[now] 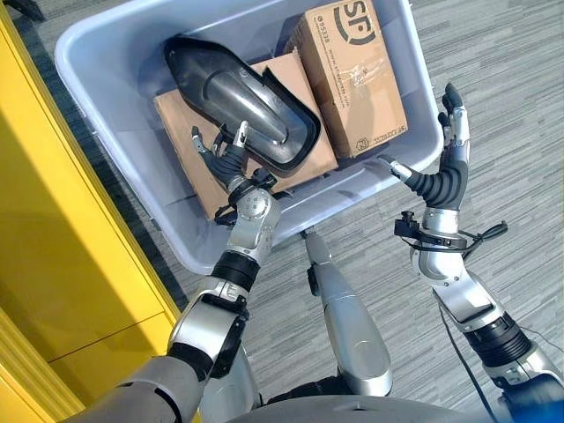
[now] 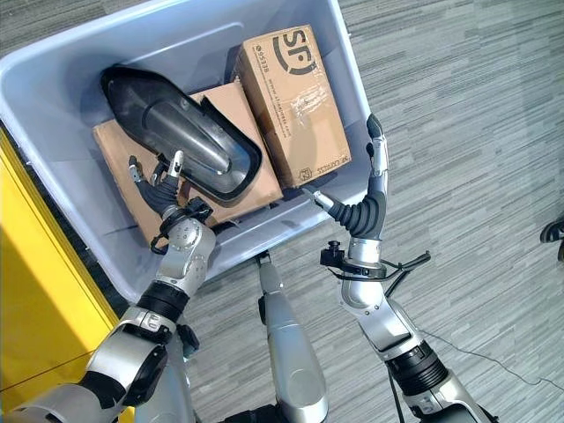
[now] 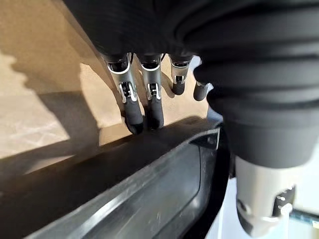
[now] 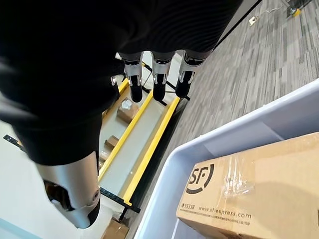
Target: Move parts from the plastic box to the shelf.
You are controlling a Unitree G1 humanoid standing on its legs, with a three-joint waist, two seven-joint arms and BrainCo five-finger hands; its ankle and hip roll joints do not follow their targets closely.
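Observation:
A grey-blue plastic box [image 1: 106,132] stands on the floor in front of me. Inside it, a black curved part [image 1: 238,97] lies on a flat cardboard box [image 1: 181,123], and a taller taped carton [image 1: 352,70] sits beside them. My left hand [image 1: 231,166] is inside the box at the part's near edge. Its fingers [image 3: 134,109] are straight, with their tips on the cardboard along the part's [image 3: 124,199] rim, and the thumb [image 3: 264,199] is apart on the other side. My right hand [image 1: 443,181] is raised open outside the box's near right wall, holding nothing.
A yellow shelf [image 1: 62,247] runs along my left, close to the plastic box's side. Grey striped carpet [image 1: 511,106] spreads to the right. In the right wrist view, yellow rack beams [image 4: 149,144] with small cartons show beyond the box.

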